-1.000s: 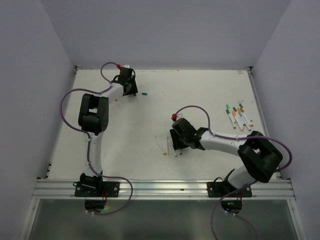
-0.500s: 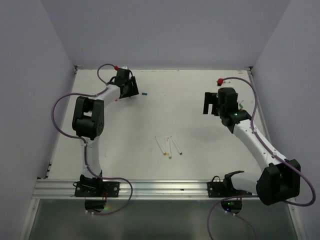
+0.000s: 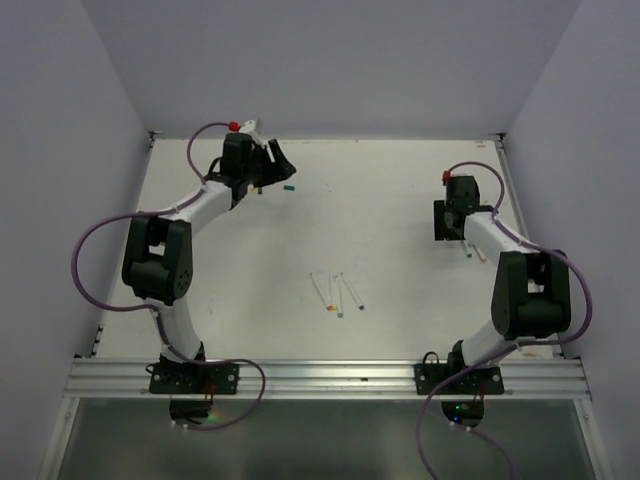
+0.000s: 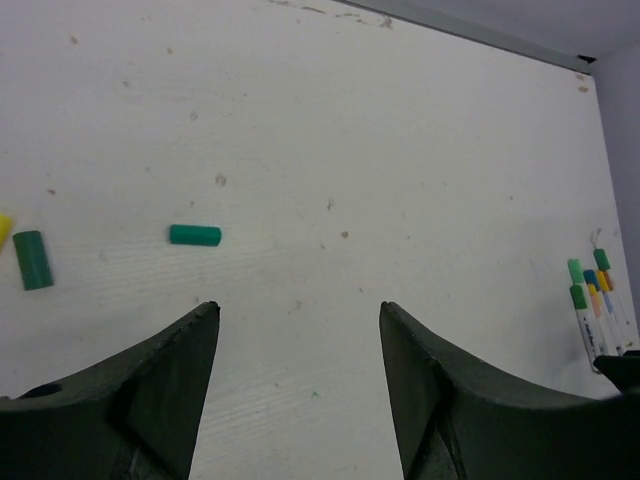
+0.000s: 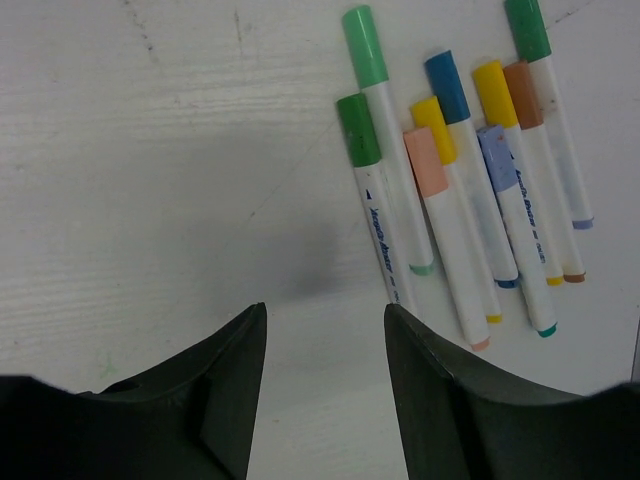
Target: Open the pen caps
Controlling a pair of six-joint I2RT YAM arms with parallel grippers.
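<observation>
My left gripper [image 3: 277, 166] is open and empty at the back left of the table; its wrist view [image 4: 295, 308] shows only bare table between the fingers. A loose green pen cap [image 3: 289, 186] lies just beyond it [image 4: 195, 235], with a second green cap [image 4: 33, 259] further left. My right gripper [image 3: 451, 224] is open and empty at the right, just short of a cluster of several capped white pens [image 5: 450, 200]. The nearest pen has a dark green cap [image 5: 358, 129]. Four uncapped pens [image 3: 338, 292] lie at the table's centre.
A yellow piece [image 4: 3, 228] shows at the left edge of the left wrist view. Purple cables [image 3: 100, 240] loop off both arms. Grey walls close in the table on three sides, and an aluminium rail [image 3: 330, 378] runs along the near edge.
My right arm has swung from the four pens at the centre out to the right and come up to the pen cluster. My left gripper has turned slightly rightward at the back left.
</observation>
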